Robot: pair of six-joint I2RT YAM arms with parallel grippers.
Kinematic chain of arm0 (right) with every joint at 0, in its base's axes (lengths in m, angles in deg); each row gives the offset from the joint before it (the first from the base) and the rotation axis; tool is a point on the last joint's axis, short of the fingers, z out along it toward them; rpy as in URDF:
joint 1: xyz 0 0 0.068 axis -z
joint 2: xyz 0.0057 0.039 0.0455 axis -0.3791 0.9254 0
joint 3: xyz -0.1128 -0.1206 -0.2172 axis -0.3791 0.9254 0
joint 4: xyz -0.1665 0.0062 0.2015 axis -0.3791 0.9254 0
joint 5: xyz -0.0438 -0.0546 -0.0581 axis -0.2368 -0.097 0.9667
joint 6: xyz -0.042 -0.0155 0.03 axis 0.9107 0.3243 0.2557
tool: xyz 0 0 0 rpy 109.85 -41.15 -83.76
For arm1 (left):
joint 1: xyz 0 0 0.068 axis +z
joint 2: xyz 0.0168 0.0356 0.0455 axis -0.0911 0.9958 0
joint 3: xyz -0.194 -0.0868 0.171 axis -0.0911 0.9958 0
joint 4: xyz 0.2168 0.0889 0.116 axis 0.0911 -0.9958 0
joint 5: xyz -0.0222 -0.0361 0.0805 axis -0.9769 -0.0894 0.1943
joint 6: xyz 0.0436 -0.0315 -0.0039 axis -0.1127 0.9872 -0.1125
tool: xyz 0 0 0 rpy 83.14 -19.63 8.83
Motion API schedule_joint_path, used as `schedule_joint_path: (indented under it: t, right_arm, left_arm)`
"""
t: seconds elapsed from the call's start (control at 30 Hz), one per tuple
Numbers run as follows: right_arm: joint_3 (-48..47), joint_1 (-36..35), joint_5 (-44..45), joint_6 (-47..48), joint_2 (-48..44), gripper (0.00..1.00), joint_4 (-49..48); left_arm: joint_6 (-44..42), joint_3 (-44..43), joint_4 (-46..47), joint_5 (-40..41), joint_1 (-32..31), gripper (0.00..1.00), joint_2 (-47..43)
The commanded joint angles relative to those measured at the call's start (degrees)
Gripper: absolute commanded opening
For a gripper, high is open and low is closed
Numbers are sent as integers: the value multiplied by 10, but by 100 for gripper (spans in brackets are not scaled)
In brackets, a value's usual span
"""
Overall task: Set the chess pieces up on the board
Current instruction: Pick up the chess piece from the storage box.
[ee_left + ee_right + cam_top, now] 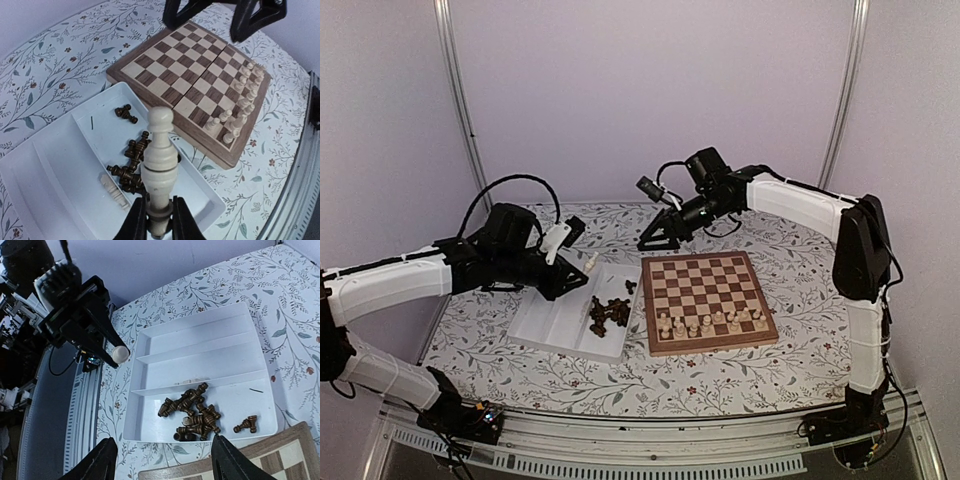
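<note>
The left gripper (159, 220) pinched a cream piece (159, 165) by its base; the right gripper (162, 450) gaped wide. The piece wanted lowering squarely onto a free square by the board (165, 65)'s near edge.

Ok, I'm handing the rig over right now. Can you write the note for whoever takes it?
Left gripper: shut on a cream piece, tilted over the tray.
Right gripper: open, empty, by the far left corner of the board.
Board: cream set stands along the near edge; no dark ones on it.
Tray: dark pieces in a pile, a loose cream one lying beside them.
Left to do: place the held piece, the loose one, then all the dark pieces.
</note>
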Motion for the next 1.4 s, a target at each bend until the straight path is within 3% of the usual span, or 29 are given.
schedule_joint_path:
  t: [0.0, 0.23, 0.6, 0.8, 1.27, 1.37]
  right_arm:
    - [-62, -28, -67, -62, 49, 64, 2]
    - [-123, -57, -97, -100, 101, 60, -8]
    - [-113, -77, -123, -101, 99, 53, -8]
    - [-107, -88, -115, -94, 98, 34, -3]
    - [-101, -94, -79, -91, 96, 25, 1]
    - [-98, -94, -74, -90, 95, 19, 1]
  left_arm:
    - [-18, 10, 55, -75, -10, 0, -7]
    - [-19, 9, 55, -78, -31, 0, 2]
    - [-19, 5, 50, -74, -32, 0, 9]
    - [-18, 5, 51, -64, -32, 0, 8]
    - [-17, 7, 51, -46, -32, 0, -1]
    - [-18, 7, 51, -44, -31, 0, 0]
